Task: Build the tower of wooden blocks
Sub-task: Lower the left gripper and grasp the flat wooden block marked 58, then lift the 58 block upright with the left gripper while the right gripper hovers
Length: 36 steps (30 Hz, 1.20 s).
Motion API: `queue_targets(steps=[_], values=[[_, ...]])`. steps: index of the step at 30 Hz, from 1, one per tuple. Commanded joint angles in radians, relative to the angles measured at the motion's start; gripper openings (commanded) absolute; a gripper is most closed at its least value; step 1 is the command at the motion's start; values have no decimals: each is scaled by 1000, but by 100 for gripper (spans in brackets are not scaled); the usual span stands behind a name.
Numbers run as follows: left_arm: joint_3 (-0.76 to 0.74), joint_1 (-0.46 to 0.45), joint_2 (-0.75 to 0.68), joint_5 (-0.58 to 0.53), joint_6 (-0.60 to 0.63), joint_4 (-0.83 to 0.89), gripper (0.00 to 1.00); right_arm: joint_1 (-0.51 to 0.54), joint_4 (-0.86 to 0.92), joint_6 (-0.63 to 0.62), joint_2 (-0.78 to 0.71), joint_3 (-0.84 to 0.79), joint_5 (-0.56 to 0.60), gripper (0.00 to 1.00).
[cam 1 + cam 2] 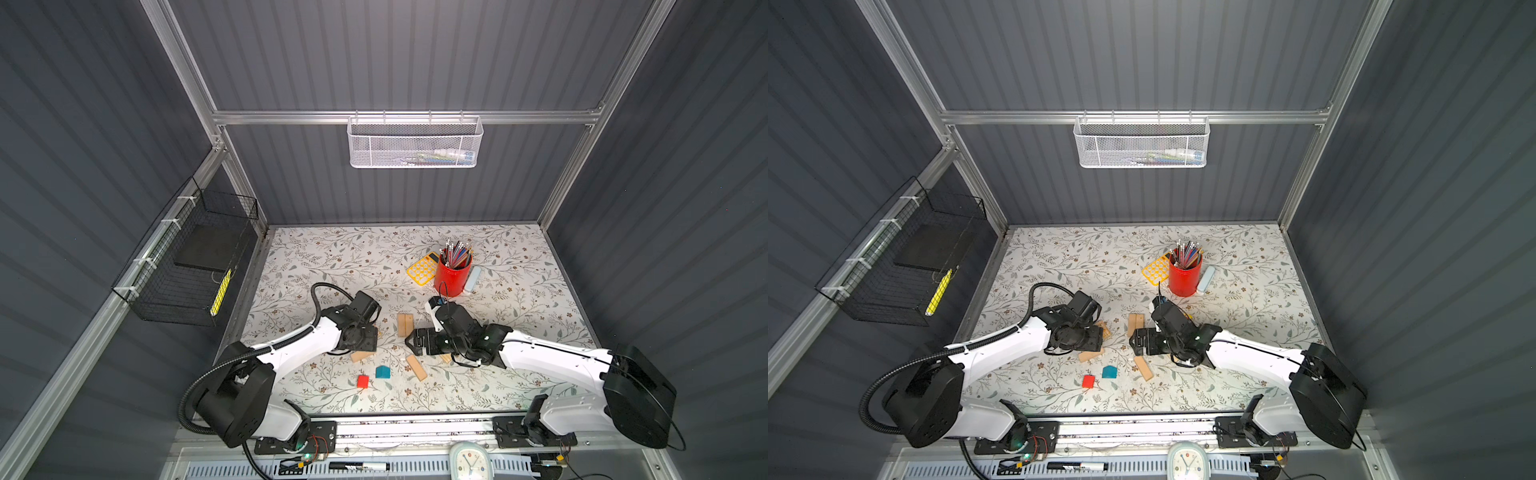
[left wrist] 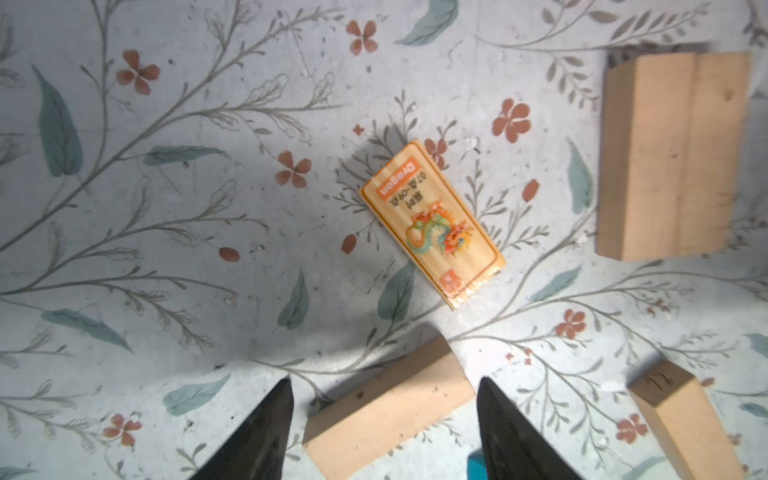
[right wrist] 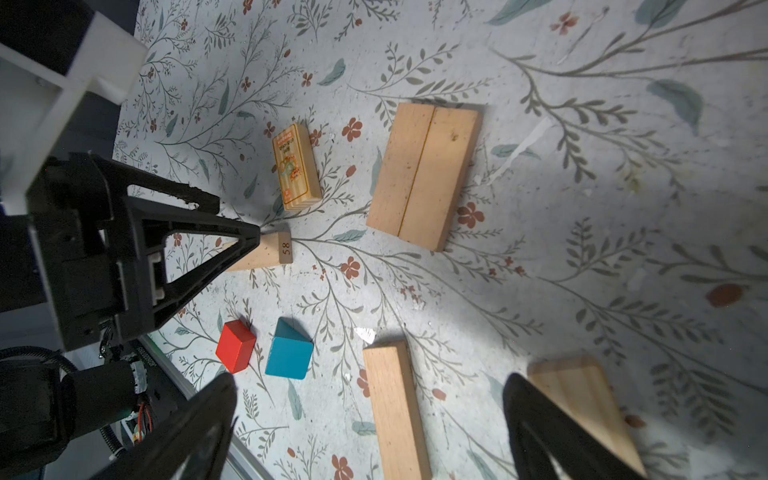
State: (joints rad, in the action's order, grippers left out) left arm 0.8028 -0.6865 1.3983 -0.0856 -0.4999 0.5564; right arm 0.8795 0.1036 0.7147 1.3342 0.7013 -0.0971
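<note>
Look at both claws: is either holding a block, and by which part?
Nothing is held: the left claw is open around plank 58, the right claw open above another plank; both lie on the table.

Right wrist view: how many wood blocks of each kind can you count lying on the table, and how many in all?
plain tan planks: 5
Dragon-printed block: 1
red cube: 1
teal house-shaped block: 1
Total: 8
</note>
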Motion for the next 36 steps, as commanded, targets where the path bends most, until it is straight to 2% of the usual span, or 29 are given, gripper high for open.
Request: queue_targets(steps=[1, 5, 11, 19, 22, 28, 32, 36], values=[[-16, -28, -23, 49, 50, 9, 76, -1, 13, -1, 9, 20, 13, 99], [9, -40, 38, 43, 78, 16, 79, -1, 14, -2, 16, 27, 9, 99], [29, -61, 113, 30, 87, 21, 78, -1, 21, -1, -3, 15, 19, 99], [-2, -63, 89, -30, -7, 39, 52, -2, 18, -3, 0, 16, 17, 99], [-19, -62, 63, -48, -57, 50, 46, -2, 19, -4, 5, 20, 16, 99], [-34, -62, 64, -43, -119, 68, 41, -2, 17, -5, 5, 17, 10, 99], [-49, -62, 49, -43, -130, 65, 33, -4, 13, -4, -2, 6, 11, 99], [-56, -62, 49, -48, -129, 68, 31, -4, 6, 0, -3, 0, 8, 99]])
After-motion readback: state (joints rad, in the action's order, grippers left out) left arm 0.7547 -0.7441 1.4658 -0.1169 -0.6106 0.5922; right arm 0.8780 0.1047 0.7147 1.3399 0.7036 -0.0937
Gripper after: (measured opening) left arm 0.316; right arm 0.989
